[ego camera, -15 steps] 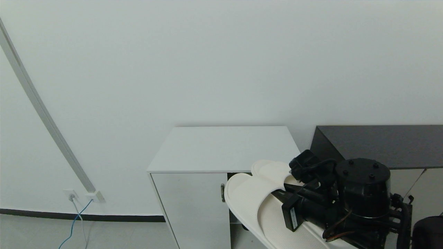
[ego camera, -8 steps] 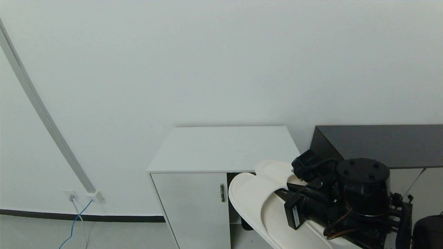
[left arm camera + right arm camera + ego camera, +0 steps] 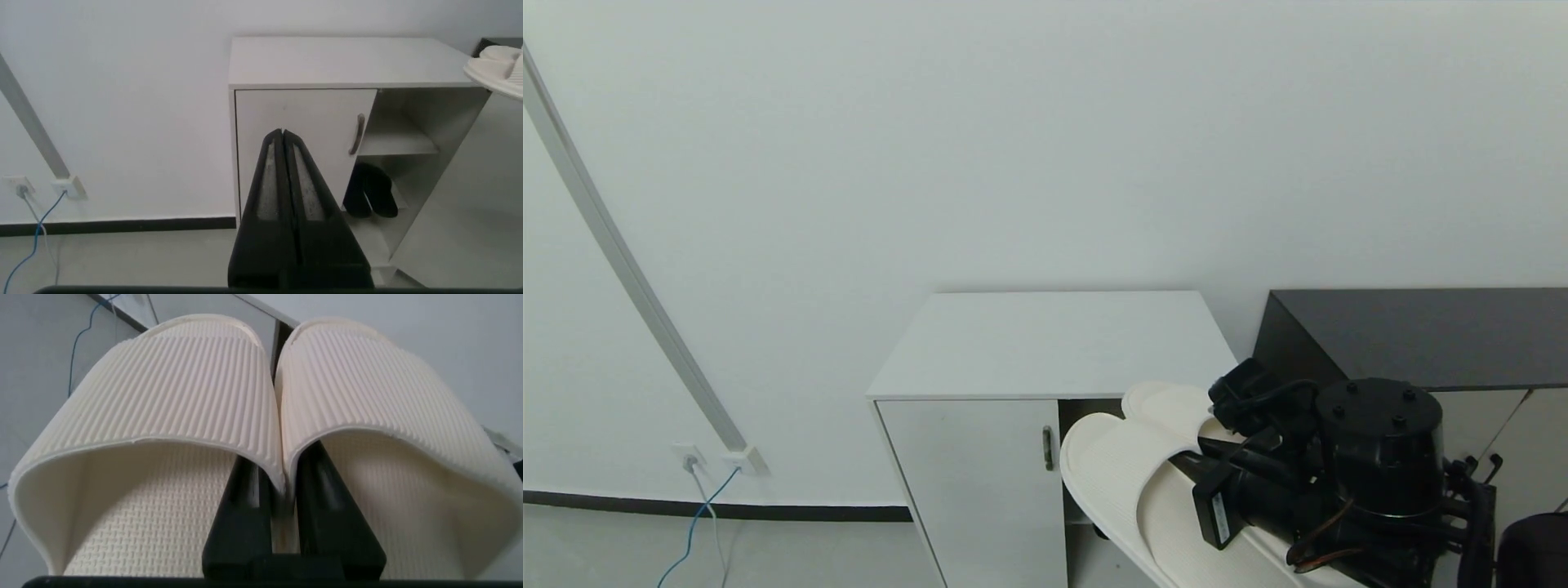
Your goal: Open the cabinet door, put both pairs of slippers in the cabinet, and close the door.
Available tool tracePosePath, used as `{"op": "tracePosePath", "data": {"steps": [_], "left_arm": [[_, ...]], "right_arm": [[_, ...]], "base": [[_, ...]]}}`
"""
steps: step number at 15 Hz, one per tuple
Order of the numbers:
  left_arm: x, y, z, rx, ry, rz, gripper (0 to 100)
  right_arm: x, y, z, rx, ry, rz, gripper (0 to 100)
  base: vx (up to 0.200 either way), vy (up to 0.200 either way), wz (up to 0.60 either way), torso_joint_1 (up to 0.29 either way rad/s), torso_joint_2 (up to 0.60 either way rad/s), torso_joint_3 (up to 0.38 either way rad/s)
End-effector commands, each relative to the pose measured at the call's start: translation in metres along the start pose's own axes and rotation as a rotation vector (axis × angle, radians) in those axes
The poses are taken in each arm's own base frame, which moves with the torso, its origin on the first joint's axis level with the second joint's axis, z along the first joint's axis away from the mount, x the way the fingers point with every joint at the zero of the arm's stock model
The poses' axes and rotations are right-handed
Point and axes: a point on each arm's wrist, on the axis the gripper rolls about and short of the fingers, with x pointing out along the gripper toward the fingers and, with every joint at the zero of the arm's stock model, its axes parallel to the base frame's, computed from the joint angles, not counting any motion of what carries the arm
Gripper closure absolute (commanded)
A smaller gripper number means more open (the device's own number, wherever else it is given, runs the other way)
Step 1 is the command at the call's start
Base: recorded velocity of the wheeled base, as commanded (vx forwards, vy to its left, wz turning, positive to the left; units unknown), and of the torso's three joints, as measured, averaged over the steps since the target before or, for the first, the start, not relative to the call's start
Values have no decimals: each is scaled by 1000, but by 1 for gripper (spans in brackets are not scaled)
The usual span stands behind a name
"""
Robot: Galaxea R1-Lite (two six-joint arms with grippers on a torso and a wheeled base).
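The white cabinet point(image 3: 1045, 343) stands against the wall, its left door point(image 3: 972, 482) closed and its right half open point(image 3: 409, 114). A black pair of slippers point(image 3: 372, 189) lies on the lower level inside. My right gripper point(image 3: 280, 486) is shut on the inner edges of a cream ribbed pair of slippers point(image 3: 1127, 474), holding them side by side in front of the open half, toes toward the cabinet. My left gripper point(image 3: 283, 132) is shut with nothing in it, set back from the closed door and pointing at it.
A dark grey cabinet point(image 3: 1421, 335) adjoins the white one on the right. Wall sockets with hanging cables point(image 3: 719, 465) and a slanted cable duct point(image 3: 621, 253) are on the wall to the left. Bare floor lies in front of the left door.
The right gripper with the cream slippers has hardly moved. The head camera has tilted a little, so the whole picture sits slightly higher.
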Motion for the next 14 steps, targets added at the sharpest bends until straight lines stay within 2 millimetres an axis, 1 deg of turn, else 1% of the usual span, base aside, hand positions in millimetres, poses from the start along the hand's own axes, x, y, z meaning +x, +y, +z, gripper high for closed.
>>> {"op": "tracePosePath", "data": {"steps": [1, 10, 14], "left_arm": [[0, 0, 0, -1, 0, 1, 100], [0, 0, 0, 1, 0, 1, 100], [0, 0, 0, 1, 0, 1, 100]], "right_arm": [[0, 0, 0, -1, 2, 1, 100], [0, 0, 0, -1, -8, -1, 100], [0, 0, -1, -1, -8, -1, 100]], "base": [[0, 0, 0, -149, 339, 188], [0, 0, 0, -159, 365, 197], [0, 0, 0, -193, 457, 258]]}}
